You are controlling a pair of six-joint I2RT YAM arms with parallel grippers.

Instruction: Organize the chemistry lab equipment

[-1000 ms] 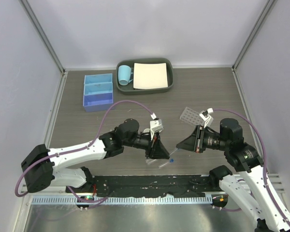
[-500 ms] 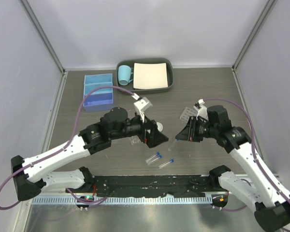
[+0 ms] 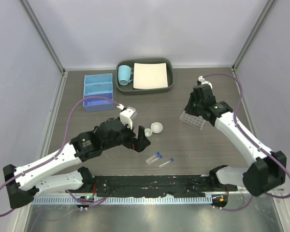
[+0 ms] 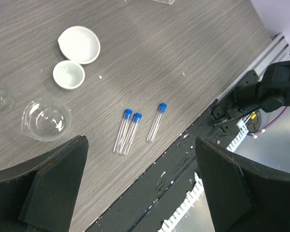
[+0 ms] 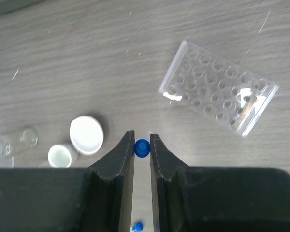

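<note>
Change: both arms had left the bench centre. The left gripper (image 4: 140, 145) had drawn back from the tubes toward the left edge and opened. The right gripper (image 5: 142, 139) had swung out to the rack (image 5: 217, 94), toward the far edge.
Left gripper: jaws wide apart and empty, hovering over the loose tubes (image 4: 131, 134).
Right gripper: clamped on the blue cap of the held tube (image 5: 142, 148).
Held tube: the cap showed end-on in the right wrist view, so its long axis ran away from the fingers toward the bench. Its lower end was hidden.
Rack: flat on the bench between centre and right edge, long axis diagonal to the bench edges. No tube showed in its wells.
Key relation: the rack lay just beside the held tube's line, not under it. In the right wrist view it sat up and right of the fingertips. The right arm was the nearer one. The tube probably needed a sideways shift over a well before lowering.
Loose tubes: three, flat near the near edge at centre, roughly parallel, two of them touching. The left arm was nearer.
Dishes (image 4: 79, 44): two, just beside each other near bench centre.
Box (image 3: 97, 91): toward the far left corner, well apart from both grippers.
Risk: the wells were narrow, so a tilted tube could catch on the rack top.
</note>
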